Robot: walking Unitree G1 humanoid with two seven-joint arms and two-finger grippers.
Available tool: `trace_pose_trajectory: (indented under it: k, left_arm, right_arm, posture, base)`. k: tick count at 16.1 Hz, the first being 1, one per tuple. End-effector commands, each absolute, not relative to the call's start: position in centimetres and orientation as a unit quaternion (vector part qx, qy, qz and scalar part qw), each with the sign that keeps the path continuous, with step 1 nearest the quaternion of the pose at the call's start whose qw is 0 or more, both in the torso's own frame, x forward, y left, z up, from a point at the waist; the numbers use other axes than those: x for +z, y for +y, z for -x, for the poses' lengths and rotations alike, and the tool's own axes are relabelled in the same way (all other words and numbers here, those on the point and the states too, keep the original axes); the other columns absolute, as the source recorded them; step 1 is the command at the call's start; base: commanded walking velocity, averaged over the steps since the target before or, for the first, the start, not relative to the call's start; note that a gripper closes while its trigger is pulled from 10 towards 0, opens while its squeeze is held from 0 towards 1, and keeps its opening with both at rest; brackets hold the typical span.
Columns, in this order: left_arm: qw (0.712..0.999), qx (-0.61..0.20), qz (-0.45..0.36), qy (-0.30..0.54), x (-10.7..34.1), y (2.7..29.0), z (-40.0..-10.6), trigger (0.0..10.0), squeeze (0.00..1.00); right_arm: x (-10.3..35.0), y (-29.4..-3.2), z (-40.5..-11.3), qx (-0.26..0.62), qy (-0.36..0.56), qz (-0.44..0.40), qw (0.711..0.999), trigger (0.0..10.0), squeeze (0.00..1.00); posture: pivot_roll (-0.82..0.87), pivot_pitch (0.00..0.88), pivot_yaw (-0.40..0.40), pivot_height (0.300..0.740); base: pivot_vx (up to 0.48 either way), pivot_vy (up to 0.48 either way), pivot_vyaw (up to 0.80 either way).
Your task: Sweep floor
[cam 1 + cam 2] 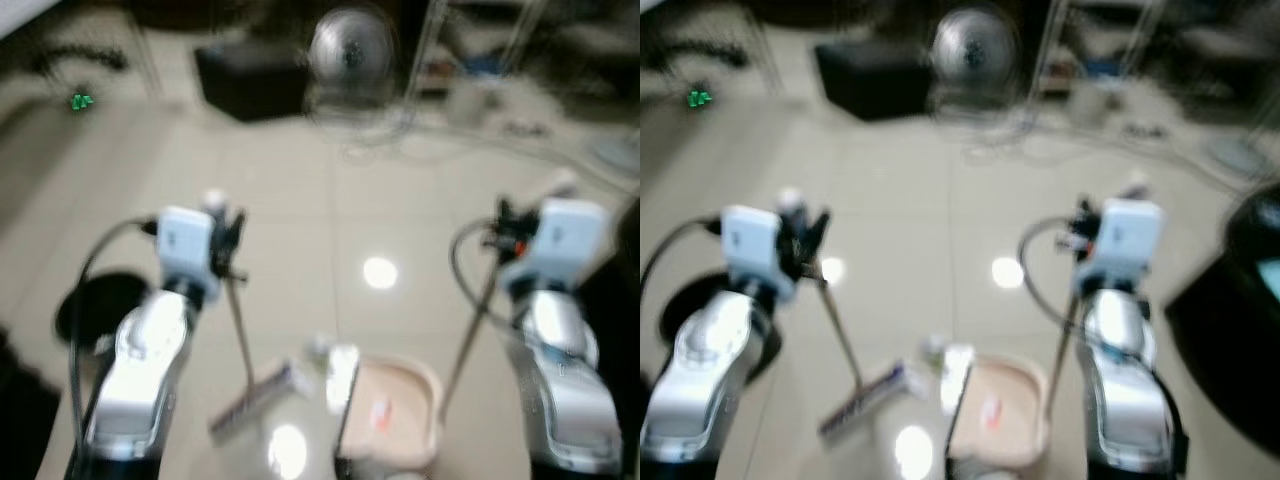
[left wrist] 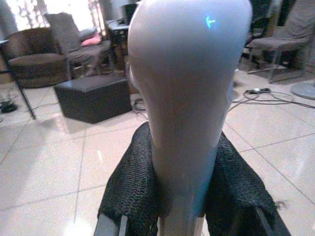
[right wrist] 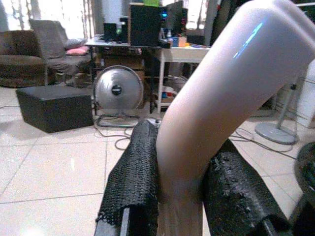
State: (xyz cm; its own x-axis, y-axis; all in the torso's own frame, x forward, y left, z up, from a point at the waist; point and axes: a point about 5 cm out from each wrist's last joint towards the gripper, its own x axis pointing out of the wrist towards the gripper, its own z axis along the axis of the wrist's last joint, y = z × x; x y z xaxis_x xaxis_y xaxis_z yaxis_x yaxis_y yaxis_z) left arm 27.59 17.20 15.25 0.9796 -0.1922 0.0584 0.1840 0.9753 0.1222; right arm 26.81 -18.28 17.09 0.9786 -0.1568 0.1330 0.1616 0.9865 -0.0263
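Blurred: broom and dustpan (handles clamped), debris unclear.

On the pale tiled floor rest a broom head, dustpan, black ottoman and fan.

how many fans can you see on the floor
2. One round fan stands beside the black ottoman, straight ahead. A pedestal fan base sits farther right; its head is out of frame. Others may be hidden.
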Motion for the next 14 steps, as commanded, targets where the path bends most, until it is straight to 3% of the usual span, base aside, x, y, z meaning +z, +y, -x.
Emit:
trace_pose_trajectory:
  k: [1, 5, 7, 11, 14]
  left_arm:
    - [0.992, -0.093, -0.064, -0.056, 16.1, 17.1, -27.6, 10.0, 0.00]
    - [0.993, -0.064, -0.072, -0.069, 16.5, 17.9, -27.6, 10.0, 0.00]
    - [0.993, -0.055, -0.073, -0.077, 16.7, 18.2, -27.7, 10.0, 0.00]
    - [0.993, -0.055, -0.072, -0.077, 16.6, 17.9, -27.6, 10.0, 0.00]
    - [0.993, -0.051, -0.069, -0.078, 16.5, 17.7, -27.7, 10.0, 0.00]
  right_arm:
    - [17.5, -18.5, -26.8, -0.083, -0.074, 0.020, 0.994, 10.0, 0.00]
    - [17.5, -18.4, -26.8, -0.081, -0.072, 0.031, 0.994, 10.0, 0.00]
    - [17.4, -18.3, -26.9, -0.075, -0.073, 0.046, 0.993, 10.0, 0.00]
    - [17.6, -18.3, -27.1, -0.067, -0.076, 0.061, 0.993, 10.0, 0.00]
    - [17.4, -18.0, -27.3, -0.054, -0.068, 0.087, 0.992, 10.0, 0.00]
  posture:
    - [-0.06, 0.070, 0.025, 0.740]
    - [-0.06, 0.076, 0.024, 0.740]
    - [-0.06, 0.078, 0.024, 0.740]
    - [-0.06, 0.079, 0.027, 0.740]
    - [-0.06, 0.079, 0.028, 0.740]
  base:
    - [0.000, 0.000, -0.80]
    - [0.000, 0.000, -0.80]
    - [0.000, 0.000, 0.00]
    - [0.329, 0.000, 0.00]
    - [0.351, 0.000, 0.80]
